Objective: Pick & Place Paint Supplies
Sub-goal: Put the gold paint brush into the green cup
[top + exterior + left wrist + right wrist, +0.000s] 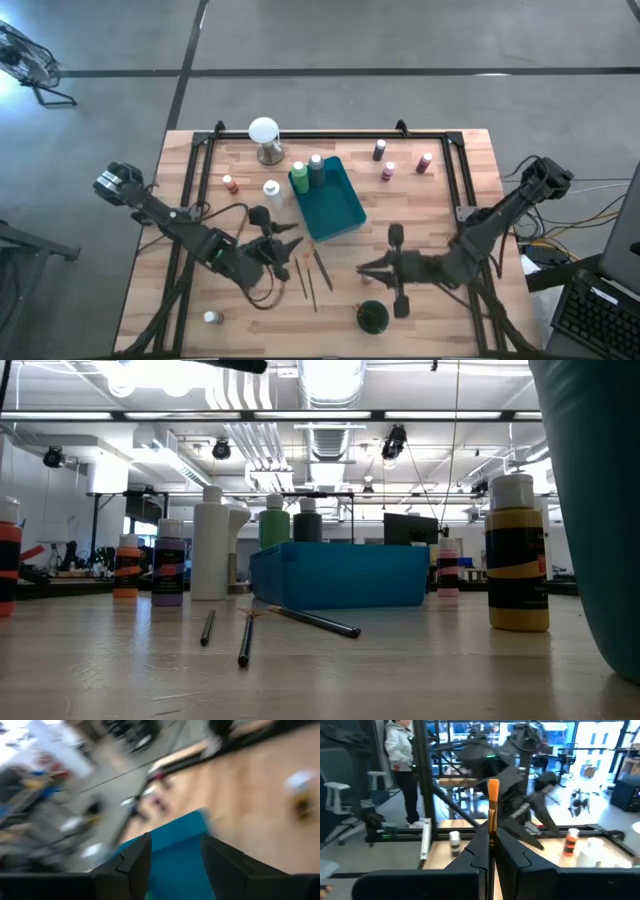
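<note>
Teal rectangular plastic tray [338, 212] sits mid-table on light wooden slatted tabletop [440, 320]. White globe on metal base [265, 139] near far edge, just beside tray's far-left corner. Person in grey hoodie [401, 755] stands in bkgd beside white office chair [335, 795].

No lettering, brand name, number or sign can be read in any of the views. The yellow bottle [517, 555] in the low view carries a dark band label, and the orange bottle [126, 567] and purple bottle [167, 564] at the left carry dark bands too, but whatever is printed on them is too small to make out. The left wrist view is too blurred to show any writing.
</note>
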`<control>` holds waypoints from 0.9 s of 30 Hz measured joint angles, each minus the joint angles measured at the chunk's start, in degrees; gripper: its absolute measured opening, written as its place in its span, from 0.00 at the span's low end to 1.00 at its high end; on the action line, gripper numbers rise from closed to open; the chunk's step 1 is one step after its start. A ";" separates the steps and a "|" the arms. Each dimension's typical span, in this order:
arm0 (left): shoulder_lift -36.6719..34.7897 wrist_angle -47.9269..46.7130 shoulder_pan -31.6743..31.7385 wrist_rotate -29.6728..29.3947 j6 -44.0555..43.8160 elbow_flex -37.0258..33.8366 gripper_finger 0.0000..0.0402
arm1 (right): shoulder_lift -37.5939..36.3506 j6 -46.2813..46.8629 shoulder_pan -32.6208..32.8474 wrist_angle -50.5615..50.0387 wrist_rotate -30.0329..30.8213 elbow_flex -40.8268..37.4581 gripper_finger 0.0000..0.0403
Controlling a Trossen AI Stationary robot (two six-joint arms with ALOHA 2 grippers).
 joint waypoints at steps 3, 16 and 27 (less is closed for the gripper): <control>-2.14 19.36 2.21 13.06 2.25 -8.34 0.43 | 1.77 1.76 3.25 2.26 3.71 0.00 0.03; -3.29 45.60 10.28 27.20 -1.53 -21.85 0.43 | 12.38 7.18 11.86 9.77 14.65 0.00 0.03; -3.29 46.51 10.93 28.78 -0.81 -20.63 0.43 | 20.43 15.49 15.61 10.81 30.86 -0.05 0.02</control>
